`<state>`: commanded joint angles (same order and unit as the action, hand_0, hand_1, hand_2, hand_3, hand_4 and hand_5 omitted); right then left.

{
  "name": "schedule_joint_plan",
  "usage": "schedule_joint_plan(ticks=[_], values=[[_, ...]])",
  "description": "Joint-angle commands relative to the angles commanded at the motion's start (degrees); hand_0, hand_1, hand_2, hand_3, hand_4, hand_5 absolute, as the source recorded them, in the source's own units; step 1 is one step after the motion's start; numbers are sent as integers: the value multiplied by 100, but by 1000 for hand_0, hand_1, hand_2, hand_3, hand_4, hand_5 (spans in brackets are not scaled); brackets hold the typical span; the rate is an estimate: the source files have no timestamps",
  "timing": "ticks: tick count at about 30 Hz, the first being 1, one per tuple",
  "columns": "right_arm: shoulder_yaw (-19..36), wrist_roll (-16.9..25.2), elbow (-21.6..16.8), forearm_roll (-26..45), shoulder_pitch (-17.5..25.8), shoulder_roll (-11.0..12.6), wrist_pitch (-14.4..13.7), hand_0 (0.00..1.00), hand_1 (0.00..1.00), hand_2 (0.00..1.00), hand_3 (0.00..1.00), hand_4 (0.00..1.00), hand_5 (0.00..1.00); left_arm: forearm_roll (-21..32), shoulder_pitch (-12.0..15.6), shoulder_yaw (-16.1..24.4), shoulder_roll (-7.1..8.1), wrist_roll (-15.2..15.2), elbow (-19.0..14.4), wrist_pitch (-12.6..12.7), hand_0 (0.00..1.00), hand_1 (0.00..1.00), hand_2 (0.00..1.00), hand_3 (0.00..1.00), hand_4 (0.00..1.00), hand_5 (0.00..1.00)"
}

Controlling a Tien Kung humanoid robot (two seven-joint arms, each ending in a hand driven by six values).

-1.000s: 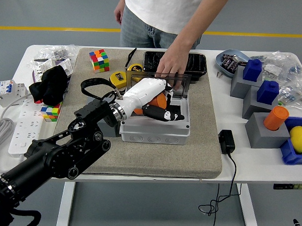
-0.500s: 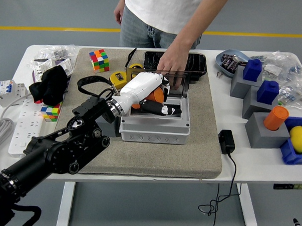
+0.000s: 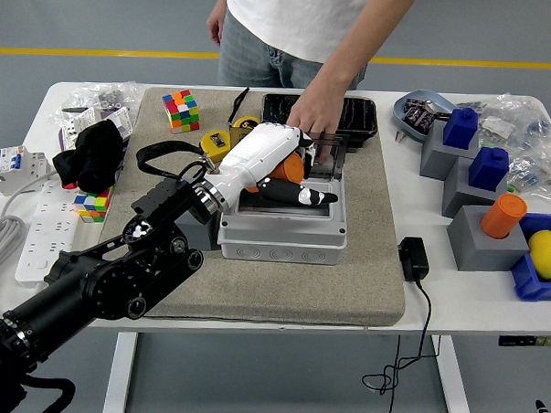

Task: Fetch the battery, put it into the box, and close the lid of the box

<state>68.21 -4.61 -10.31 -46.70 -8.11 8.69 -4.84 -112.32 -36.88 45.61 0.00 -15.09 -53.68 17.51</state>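
Note:
The grey box [image 3: 283,232] sits on the grey mat, and its clear lid [image 3: 325,152] stands raised at the back edge. A person's hand [image 3: 309,110] holds that lid up from the far side. My left hand [image 3: 305,195], white with black fingers [image 3: 289,192], hovers over the box's opening with one finger stretched out to the right and the others curled. An orange patch [image 3: 286,169] shows under its palm; I cannot tell whether this is the battery or part of the hand. The hand hides the inside of the box. The right arm is out of view.
A black tray [image 3: 362,116] lies behind the box, with yellow tape measures [image 3: 214,142] and a colour cube [image 3: 180,109] to its left. A black charger [image 3: 413,257] lies right of the mat. Grey blocks with blue and orange pieces [image 3: 481,206] stand at the right.
My left hand has risen above the box, with the orange patch moving along. The person's hand has stayed on the lid.

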Motion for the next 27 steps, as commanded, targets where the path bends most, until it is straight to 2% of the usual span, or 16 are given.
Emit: schedule_joint_plan(ticks=[8, 16, 17, 22, 23, 27], values=[[-25, 5, 0, 31, 8, -9, 1, 909, 896, 865, 869, 998, 998, 99, 24, -114, 0, -77, 191, 60, 58, 2, 2, 4, 998, 608], [-31, 4, 0, 54, 3, -3, 7, 909, 896, 865, 869, 998, 998, 126, 38, -124, 0, -173, 196, 154, 59, 2, 5, 6, 998, 612], [-27, 4, 0, 51, 2, -3, 6, 910, 895, 861, 869, 998, 998, 132, 39, -124, 0, -190, 200, 164, 91, 2, 33, 35, 998, 609], [-1, -6, 0, 29, -11, -1, 6, 910, 895, 861, 869, 998, 998, 158, 29, -106, 0, -297, 222, 237, 91, 2, 33, 35, 998, 609], [1, -6, 0, 29, -14, -1, 6, 910, 895, 861, 869, 998, 998, 164, 27, -101, 0, -303, 221, 232, 137, 23, 84, 100, 998, 611], [15, -9, 0, 24, -21, 4, 4, 910, 895, 861, 869, 998, 998, 159, 18, -91, 0, -323, 216, 182, 137, 23, 84, 100, 998, 611]])
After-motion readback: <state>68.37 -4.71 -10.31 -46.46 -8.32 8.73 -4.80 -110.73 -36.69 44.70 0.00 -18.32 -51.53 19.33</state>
